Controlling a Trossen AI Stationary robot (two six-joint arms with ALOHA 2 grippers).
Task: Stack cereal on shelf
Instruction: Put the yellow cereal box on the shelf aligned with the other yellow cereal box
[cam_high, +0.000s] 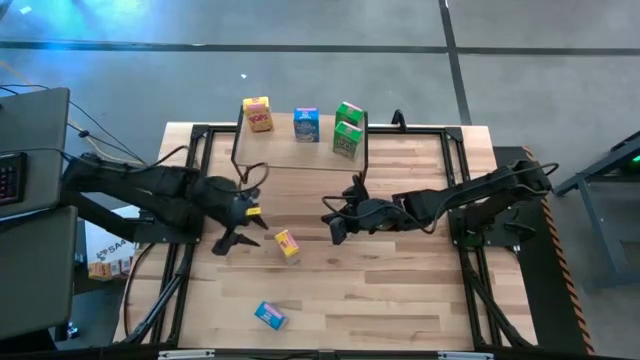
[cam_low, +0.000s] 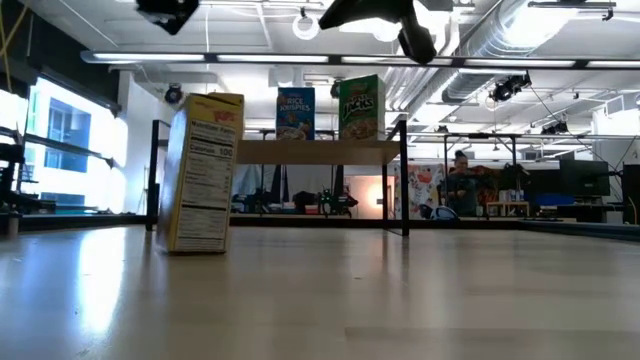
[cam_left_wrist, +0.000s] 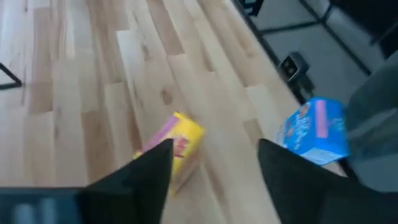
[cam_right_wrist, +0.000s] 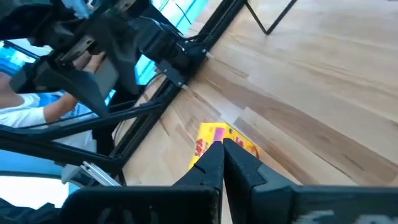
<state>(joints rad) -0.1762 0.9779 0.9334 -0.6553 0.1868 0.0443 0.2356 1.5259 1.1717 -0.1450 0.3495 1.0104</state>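
Observation:
On the shelf (cam_high: 300, 150) stand a yellow cereal box (cam_high: 258, 114), a blue one (cam_high: 306, 125) and two green ones (cam_high: 348, 128), one behind the other. In the low view the blue (cam_low: 295, 112) and green (cam_low: 361, 106) boxes stand upright on the shelf top (cam_low: 320, 152). Another yellow box (cam_high: 287, 245) (cam_low: 200, 170) stands on its end on the table. A second blue box (cam_high: 270, 316) (cam_left_wrist: 314, 130) lies near the table's near edge. My left gripper (cam_high: 238, 238) (cam_left_wrist: 214, 168) is open, raised just left of the yellow box (cam_left_wrist: 177, 146). My right gripper (cam_high: 335, 225) (cam_right_wrist: 222, 155) is shut, raised to the right of that box (cam_right_wrist: 224, 140).
The black frame rails (cam_high: 195, 200) run along the tabletop's left and right sides. Bare wood lies between the shelf and the near edge. Beyond the table, a person (cam_low: 460, 185) stands in the room, and a person in a white sleeve (cam_right_wrist: 25, 115) shows behind the left arm.

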